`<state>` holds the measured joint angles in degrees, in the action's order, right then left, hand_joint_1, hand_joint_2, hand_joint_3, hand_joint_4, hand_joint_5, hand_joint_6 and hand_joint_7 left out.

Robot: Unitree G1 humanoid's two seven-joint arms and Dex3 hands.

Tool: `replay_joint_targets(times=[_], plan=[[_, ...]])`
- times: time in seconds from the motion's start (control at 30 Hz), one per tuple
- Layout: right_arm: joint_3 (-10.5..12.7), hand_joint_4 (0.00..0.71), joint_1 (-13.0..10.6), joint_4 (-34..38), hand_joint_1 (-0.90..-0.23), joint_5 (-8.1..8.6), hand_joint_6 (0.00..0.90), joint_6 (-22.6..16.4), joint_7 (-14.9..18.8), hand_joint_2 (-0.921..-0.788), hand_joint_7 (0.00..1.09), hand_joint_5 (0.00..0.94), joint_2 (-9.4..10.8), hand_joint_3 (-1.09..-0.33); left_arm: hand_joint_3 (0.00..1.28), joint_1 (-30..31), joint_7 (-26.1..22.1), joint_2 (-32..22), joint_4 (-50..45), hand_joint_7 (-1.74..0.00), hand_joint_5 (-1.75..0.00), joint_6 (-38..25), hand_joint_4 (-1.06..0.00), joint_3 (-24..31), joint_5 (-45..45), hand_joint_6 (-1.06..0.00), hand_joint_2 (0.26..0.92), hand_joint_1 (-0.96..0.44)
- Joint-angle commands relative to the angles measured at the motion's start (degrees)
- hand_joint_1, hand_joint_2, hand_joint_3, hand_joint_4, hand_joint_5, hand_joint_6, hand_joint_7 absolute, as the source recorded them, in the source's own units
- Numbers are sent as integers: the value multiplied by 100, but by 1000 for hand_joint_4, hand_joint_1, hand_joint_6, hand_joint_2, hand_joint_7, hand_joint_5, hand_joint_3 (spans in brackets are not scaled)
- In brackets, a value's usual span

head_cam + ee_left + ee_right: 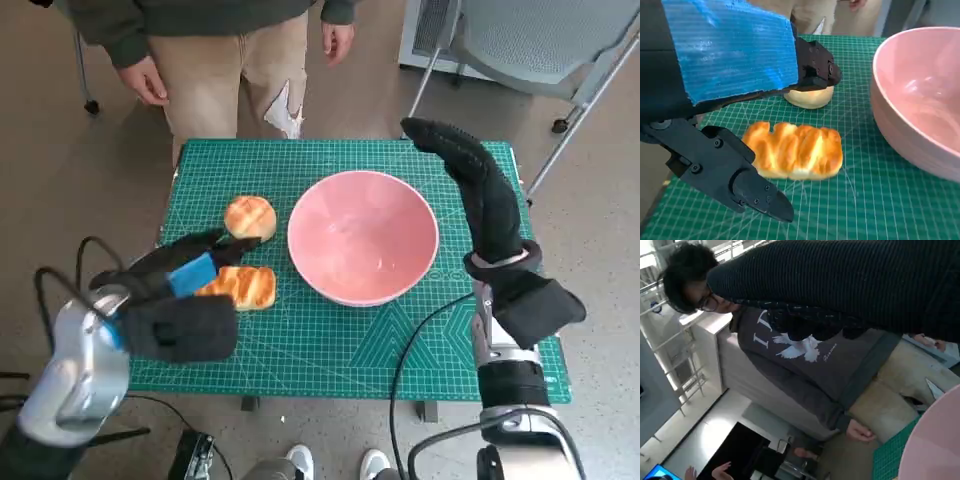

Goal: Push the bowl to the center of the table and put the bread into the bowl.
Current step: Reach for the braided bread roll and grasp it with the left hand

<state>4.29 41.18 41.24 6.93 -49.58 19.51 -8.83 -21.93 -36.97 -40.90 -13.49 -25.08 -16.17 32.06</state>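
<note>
A large pink bowl (363, 235) (920, 100) stands near the middle of the green cutting mat (330, 345). Two breads lie left of it: a round bun (250, 217) (809, 97) and an oblong glazed loaf (240, 287) (795, 151). My left hand (185, 290) (735, 100) hovers over the loaf with its fingers spread on either side, holding nothing. My right hand (470, 180) in the black glove is raised to the right of the bowl, well above the rim, empty. The bowl's rim (935, 440) shows in a corner of the right wrist view.
A person (235, 40) (805, 355) stands close behind the table's far edge, hands hanging down. A grey office chair (530, 45) stands at the back right. Cables (420, 340) run over the mat's near edge by my right forearm.
</note>
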Motion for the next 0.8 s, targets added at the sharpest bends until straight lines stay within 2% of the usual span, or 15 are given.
replay_joint_targets(times=[0.03, 0.5, 0.8], plan=[[12, 180, -222, -66, -702, 13, 167, 115, 26, -921, 161, 0, -45, -826, 11, -177, 119, 121, 204, 0, -1, 56, -95, -123, 238, -264, 666, -463], [26, 175, -341, -251, -689, -45, 152, 203, -4, -921, 184, 0, -108, -832, 9, -447, 365, 446, 731, -4, 0, 149, -89, -377, 766, -275, 679, -422], [19, 174, -351, -242, -691, -55, 144, 193, 7, -921, 200, 0, -132, -833, 7, -710, 316, 666, 1302, -1, 0, 192, -88, -570, 896, -274, 686, -426]])
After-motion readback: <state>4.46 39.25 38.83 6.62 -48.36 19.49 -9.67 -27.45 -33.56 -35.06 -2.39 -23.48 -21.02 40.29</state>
